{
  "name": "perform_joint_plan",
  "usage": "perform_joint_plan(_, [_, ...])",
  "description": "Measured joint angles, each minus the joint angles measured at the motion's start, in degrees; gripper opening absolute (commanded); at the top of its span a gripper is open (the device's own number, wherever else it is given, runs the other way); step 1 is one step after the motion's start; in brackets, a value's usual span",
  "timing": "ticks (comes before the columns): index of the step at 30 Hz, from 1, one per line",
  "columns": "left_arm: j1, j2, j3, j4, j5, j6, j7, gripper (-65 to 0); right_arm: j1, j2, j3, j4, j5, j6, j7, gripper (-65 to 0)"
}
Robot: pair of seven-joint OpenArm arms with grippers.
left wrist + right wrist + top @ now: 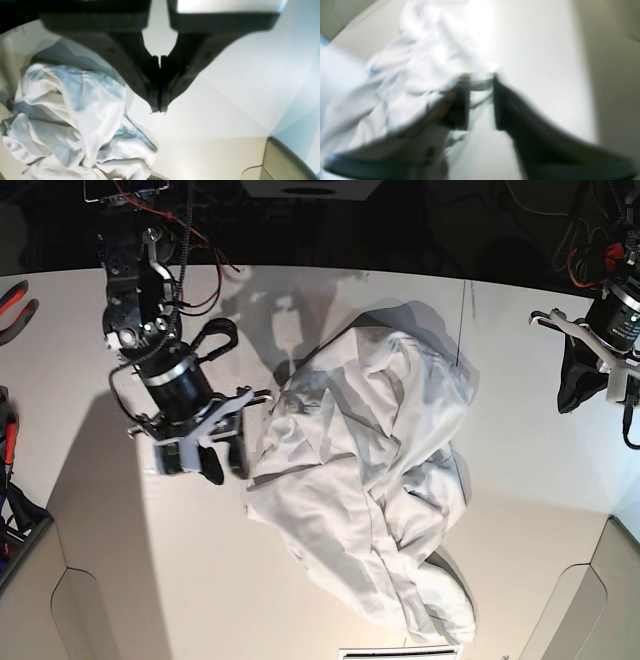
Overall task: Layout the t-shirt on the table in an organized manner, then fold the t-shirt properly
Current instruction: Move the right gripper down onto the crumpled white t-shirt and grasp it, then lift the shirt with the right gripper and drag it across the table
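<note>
Base view: the large white, soft, wrinkled cloth t-shirt [375, 480] lies crumpled in a heap in the middle of the wide matte white table [150, 580], running from near the dark far edge down toward the near edge, where one bunched end comes close to the border. A thin dark seam line [463, 320] crosses the tabletop beside the heap's far right side. No box, bin or tray shows on the tabletop.

The right gripper [215, 455], black with white fittings, hangs raised at the shirt's left edge in this view, just beside the cloth; whether it touches is not clear from here. In the right wrist view its two dark fingers [456, 105] stand apart with a gap between them, and white cloth [415, 75] lies along one finger, but the picture is heavily blurred, so no grip can be made out.

The left gripper [578, 385] hangs over bare table near the right side of the base view, well apart from the shirt. In the left wrist view its black fingertips [159, 105] are pressed together with nothing between them, above open white tabletop, with the rumpled shirt [75, 120] off to one side.

Bare table lies broad on both sides of the heap. Beige cut-out panels [580, 610] take the near corners. The arms' upper parts are cut off by the frame.
</note>
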Motion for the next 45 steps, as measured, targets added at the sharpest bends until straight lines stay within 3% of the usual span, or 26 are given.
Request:
perform_joint_plan(1, [0.0, 0.0, 0.0, 0.0, 0.1, -0.3, 0.0, -55.0, 1.8, -0.1, -1.7, -2.2, -1.8, 1.7, 0.2, -26.6])
perform_joint_plan(4, [-0.1, 0.5, -0.1, 0.0, 0.2, -2.7, 0.1, -45.8, 6.0, 0.0, -8.7, -6.5, -10.2, 2.7, 0.2, -26.0])
perform_joint_plan(7, [-0.1, 0.9, -0.1, -0.5, 0.1, -3.5, 0.4, -45.0, 8.7, 0.0, -16.7, -8.2, -19.8, 2.0, 0.2, -26.0])
perform_joint_plan(12, [-0.1, 0.8, -0.1, -1.7, 0.2, -3.5, 0.4, -45.0, 13.8, -0.1, -27.2, -12.0, -28.5, -5.4, 0.8, -26.0])
perform_joint_plan(16, [-0.1, 0.8, -0.1, -1.8, 0.2, -3.5, 1.0, -45.0, 18.3, -1.0, -28.2, -20.3, -30.6, -11.1, 0.3, -26.0])
perform_joint_plan(18, [-0.1, 0.8, -0.1, -1.9, 0.2, -3.6, 1.2, -45.0, 20.7, -1.6, -27.1, -24.1, -30.5, -12.1, 0.2, -26.0])
perform_joint_plan(20, [-0.1, 0.9, -0.1, -1.9, 0.2, -3.7, 1.3, -45.0, 22.9, -2.8, -25.5, -27.2, -30.6, -11.5, 0.1, -26.0])
perform_joint_plan(27, [-0.1, 0.9, -0.1, -1.9, -0.8, -3.7, 1.3, -45.0, 27.3, -3.7, -26.1, -36.5, -30.8, -3.0, 0.7, -26.0])
perform_joint_plan(34, [-0.1, 0.9, -0.1, -1.9, -0.8, -3.7, 1.3, -45.0, 27.6, -3.7, -29.4, -39.1, -30.8, -2.7, 1.2, -26.8])
perform_joint_plan(36, [-0.1, 0.9, -0.1, -1.9, -0.8, -3.7, 1.3, -45.0, 27.6, -3.7, -29.6, -39.1, -30.8, -2.6, 1.2, -35.1])
perform_joint_plan(39, [-0.1, 0.9, -0.1, -1.9, -1.1, -3.7, 1.3, -45.0, 27.6, -3.7, -29.8, -39.3, -30.5, -3.2, 1.2, -64.2])
perform_joint_plan(45, [-0.2, 0.9, -0.1, -1.9, -1.2, -3.7, 1.4, -45.0, 27.9, -3.7, -29.9, -39.5, -29.8, -17.2, 0.7, -65.0])
